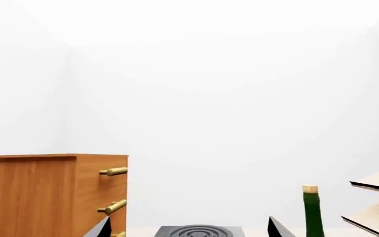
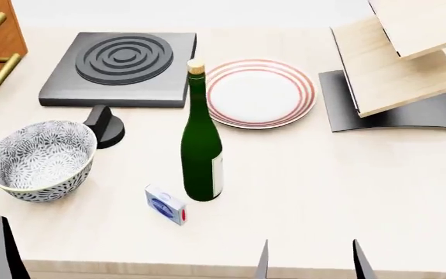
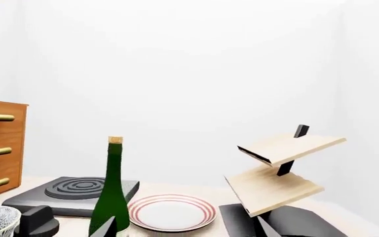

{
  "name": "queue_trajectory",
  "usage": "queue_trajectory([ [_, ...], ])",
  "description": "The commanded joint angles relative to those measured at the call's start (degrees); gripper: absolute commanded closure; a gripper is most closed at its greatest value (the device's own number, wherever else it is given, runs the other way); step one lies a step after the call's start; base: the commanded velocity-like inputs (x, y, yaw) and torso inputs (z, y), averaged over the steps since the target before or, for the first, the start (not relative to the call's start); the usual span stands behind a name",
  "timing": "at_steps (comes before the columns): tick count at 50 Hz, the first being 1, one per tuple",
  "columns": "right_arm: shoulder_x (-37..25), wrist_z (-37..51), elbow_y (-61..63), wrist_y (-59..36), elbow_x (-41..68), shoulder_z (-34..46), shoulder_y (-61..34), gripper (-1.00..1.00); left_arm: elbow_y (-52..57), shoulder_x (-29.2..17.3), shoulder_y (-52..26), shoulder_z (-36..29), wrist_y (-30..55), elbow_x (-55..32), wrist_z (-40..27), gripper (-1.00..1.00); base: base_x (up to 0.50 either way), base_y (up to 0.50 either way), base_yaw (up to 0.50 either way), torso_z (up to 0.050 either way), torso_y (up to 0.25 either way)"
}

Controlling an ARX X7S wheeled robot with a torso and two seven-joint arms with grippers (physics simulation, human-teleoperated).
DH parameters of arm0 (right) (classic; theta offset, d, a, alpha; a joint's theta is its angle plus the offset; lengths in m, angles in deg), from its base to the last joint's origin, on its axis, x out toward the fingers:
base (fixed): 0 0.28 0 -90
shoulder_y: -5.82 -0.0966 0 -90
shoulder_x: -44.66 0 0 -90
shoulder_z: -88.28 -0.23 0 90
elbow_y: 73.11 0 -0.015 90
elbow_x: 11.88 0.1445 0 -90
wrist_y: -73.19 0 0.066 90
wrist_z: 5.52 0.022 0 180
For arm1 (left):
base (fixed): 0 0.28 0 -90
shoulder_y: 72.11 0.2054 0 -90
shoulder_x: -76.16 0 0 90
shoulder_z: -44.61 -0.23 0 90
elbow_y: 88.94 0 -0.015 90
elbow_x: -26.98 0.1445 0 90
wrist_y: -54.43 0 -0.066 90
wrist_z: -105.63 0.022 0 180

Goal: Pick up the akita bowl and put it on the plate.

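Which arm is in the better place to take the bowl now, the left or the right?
Probably the left. The bowl sits at the table's left side, just beyond the left claw. The right claw is further away, and the green bottle stands between it and the bowl. Both claws look open and empty.

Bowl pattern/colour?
The bowl is white with a dense grey-blue floral pattern, inside and out. Head view shows it best.

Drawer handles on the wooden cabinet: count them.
3 brass drawer handles show in the left wrist view: top, middle, bottom, stacked on the wooden cabinet front. More may lie below the frame.
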Motion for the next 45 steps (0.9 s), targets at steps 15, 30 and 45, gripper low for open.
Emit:
queue_trajectory([
  [15,-0.7,0.4,-1.3,-0.1,0.8,1.4,-0.6,-1.0,-0.7,-0.8,0.2,-0.8,-0.8,-0.2,-1.0,-1.0,-0.02,-0.08,0.0,0.0,0.0],
  [30,-0.9,1.9,-0.7,1.3,-0.8,1.8,-0.2,-1.0,-0.7,-1.1,0.1,-1.2,-0.8,-0.3,-1.5,-1.0,0.01,-0.03,0.0,0.0,0.0],
  [45,-1.4,2.2,-1.1,1.5,-1.0,2.7,-0.3,-1.0,-0.5,-1.6,0.2,-1.6,-0.9,-0.2,-2.0,-1.0,0.22,-0.03,0.0,0.0,0.0],
])
